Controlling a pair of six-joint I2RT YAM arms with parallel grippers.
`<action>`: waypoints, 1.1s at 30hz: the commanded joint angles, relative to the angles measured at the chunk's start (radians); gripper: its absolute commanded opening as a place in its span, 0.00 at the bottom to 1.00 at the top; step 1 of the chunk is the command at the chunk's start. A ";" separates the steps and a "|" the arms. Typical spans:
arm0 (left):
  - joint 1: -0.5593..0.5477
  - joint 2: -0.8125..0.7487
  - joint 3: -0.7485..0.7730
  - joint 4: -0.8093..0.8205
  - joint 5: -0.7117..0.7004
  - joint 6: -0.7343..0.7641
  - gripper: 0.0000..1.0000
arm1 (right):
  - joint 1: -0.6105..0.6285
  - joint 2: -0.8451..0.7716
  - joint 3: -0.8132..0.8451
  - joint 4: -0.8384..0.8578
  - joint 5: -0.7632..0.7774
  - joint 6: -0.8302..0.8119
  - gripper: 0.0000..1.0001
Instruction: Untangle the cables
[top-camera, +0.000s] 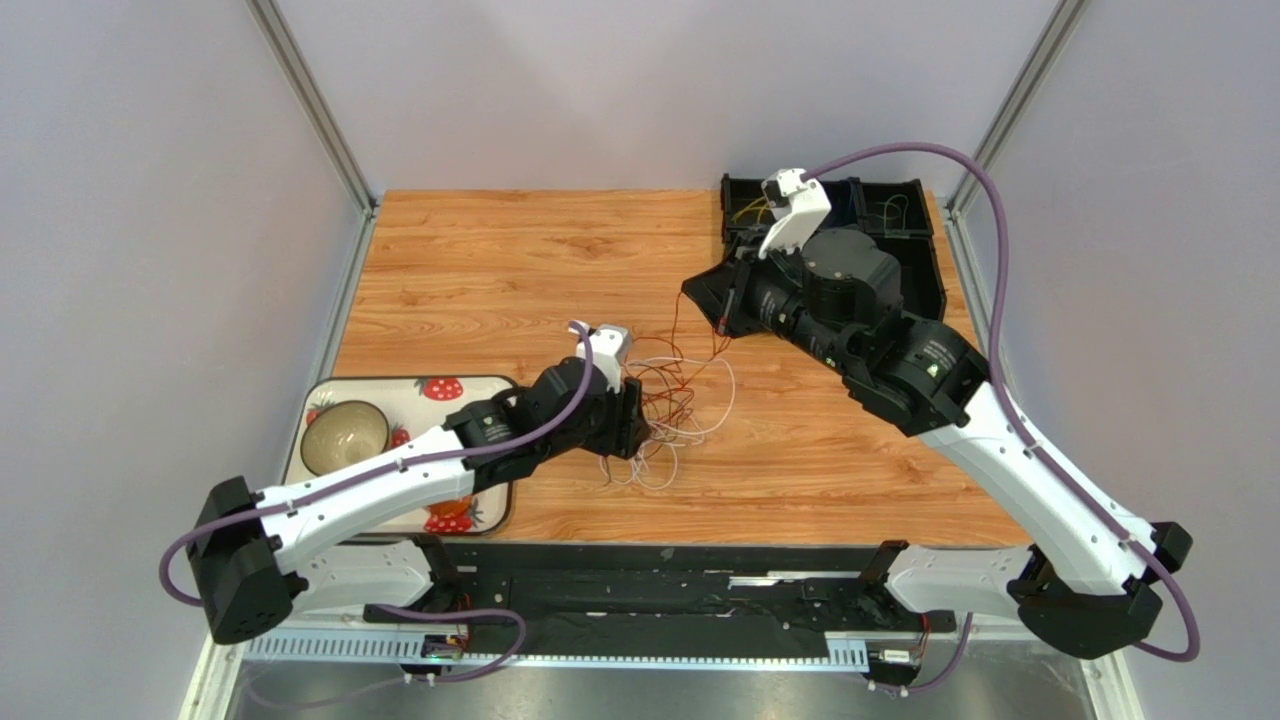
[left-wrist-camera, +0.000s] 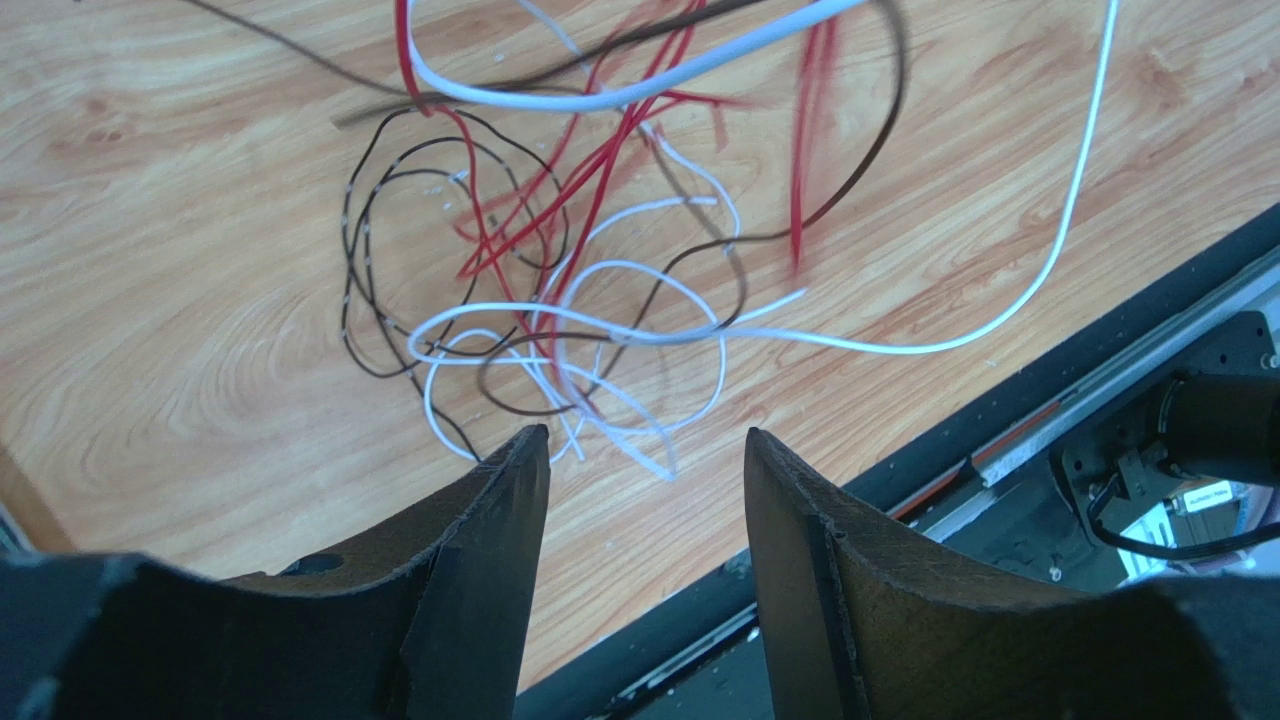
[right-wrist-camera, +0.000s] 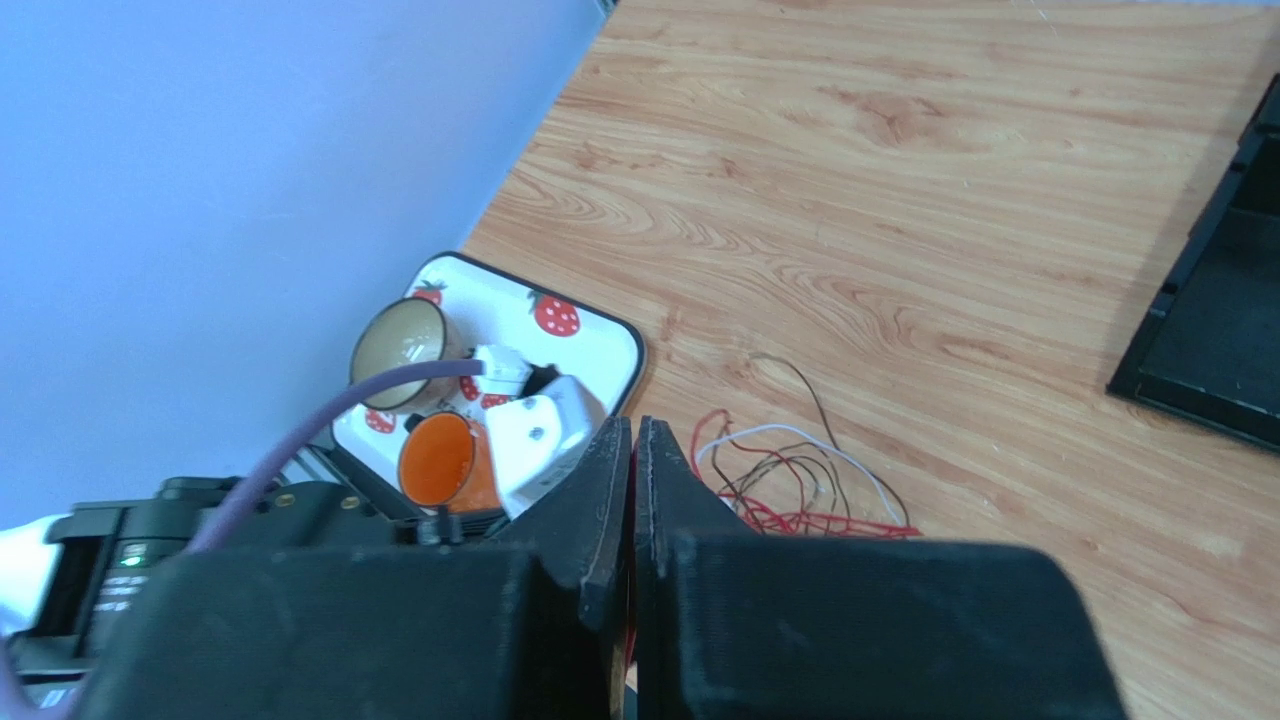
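The cables (top-camera: 672, 402) lie in a loose tangle near the middle of the desk (top-camera: 496, 270), toward its near edge. They are thin red, white and dark brown strands looped over one another. From the left wrist view the knot (left-wrist-camera: 556, 323) sits just ahead of the left hand (left-wrist-camera: 646, 443), which is released – its two fingers stand apart with bare wood between them and touch no strand.

The right hand (top-camera: 726, 311) is clenched, its fingers pressed flat together in its own view (right-wrist-camera: 633, 438), and a few red and dark strands rise from the tangle to its tip.

A strawberry-print tray (top-camera: 451, 393) holding a bowl (top-camera: 343, 435) sits at the left edge, and a black bin (top-camera: 902, 225) sits at the far right corner.
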 joint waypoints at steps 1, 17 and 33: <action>-0.013 0.067 0.105 0.130 0.001 0.050 0.59 | 0.010 -0.020 0.047 0.054 -0.047 -0.030 0.00; -0.018 0.351 0.191 0.170 -0.075 0.023 0.00 | 0.014 0.039 0.334 0.014 0.002 -0.178 0.00; -0.018 0.466 0.117 0.217 -0.051 -0.023 0.00 | 0.014 0.086 0.640 0.242 0.074 -0.384 0.00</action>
